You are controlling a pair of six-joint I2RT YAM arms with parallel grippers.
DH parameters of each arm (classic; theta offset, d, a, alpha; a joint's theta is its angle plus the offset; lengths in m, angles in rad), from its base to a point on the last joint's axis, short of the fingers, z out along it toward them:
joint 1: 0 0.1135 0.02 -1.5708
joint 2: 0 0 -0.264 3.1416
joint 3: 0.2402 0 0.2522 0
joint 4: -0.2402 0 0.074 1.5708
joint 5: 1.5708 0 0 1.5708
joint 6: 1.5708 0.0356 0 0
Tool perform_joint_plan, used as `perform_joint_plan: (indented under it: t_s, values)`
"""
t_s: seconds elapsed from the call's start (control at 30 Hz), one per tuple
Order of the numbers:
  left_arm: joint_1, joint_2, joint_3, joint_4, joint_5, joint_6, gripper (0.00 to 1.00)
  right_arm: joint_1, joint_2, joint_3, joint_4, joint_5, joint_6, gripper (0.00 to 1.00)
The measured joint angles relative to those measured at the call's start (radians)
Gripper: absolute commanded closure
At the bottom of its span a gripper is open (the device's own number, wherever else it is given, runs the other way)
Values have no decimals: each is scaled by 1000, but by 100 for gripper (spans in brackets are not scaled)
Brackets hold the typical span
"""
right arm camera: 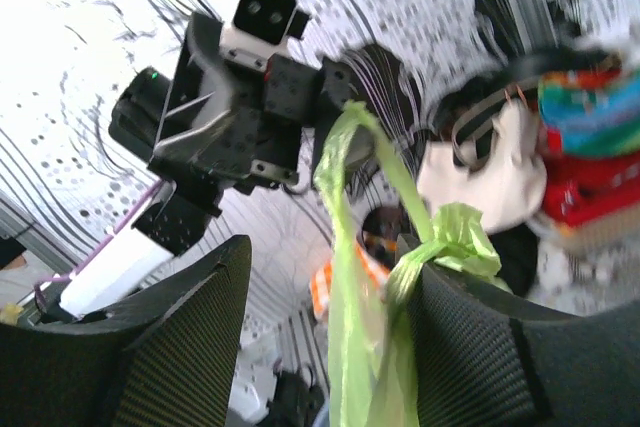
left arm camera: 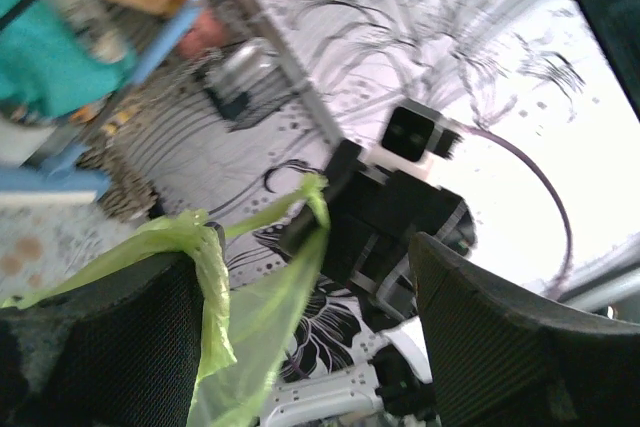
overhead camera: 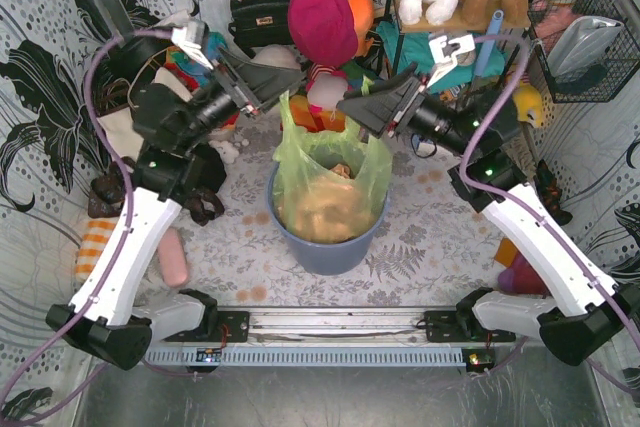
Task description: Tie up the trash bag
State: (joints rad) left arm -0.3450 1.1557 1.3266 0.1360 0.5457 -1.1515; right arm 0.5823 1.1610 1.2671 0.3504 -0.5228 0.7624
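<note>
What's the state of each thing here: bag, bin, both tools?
trash bag: untied, mouth open, sitting in the bin, handle strip raised to the tools.
bin: upright, lined by the bag.
left tool: open, handle strip draped over it.
right tool: open, handle strip draped over it.

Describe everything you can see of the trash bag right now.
The trash bag is thin, translucent lime-green plastic, wrinkled, standing upright inside the round blue-grey bin with its mouth open and untied. Crumpled tan paper shows through its lower part. Two long handle strips stretch upward and apart: one drapes against a finger of the left claw, the other against a finger of the right claw. Both claws look open, so the strips seem hooked rather than pinched.
</note>
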Motion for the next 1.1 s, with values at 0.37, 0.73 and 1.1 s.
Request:
perform_joint_plan:
  t_s: [0.37,0.73,1.1]
  values:
    - [0,-16,343,69,196,67,19,2,30,267,98,3,0,39]
    - [0,-44,196,37,214,133,19,2,-38,100,80,35,-13,39]
    - [0,-35,18,91,223,66,19,2,-93,-14,30,82,-31,37]
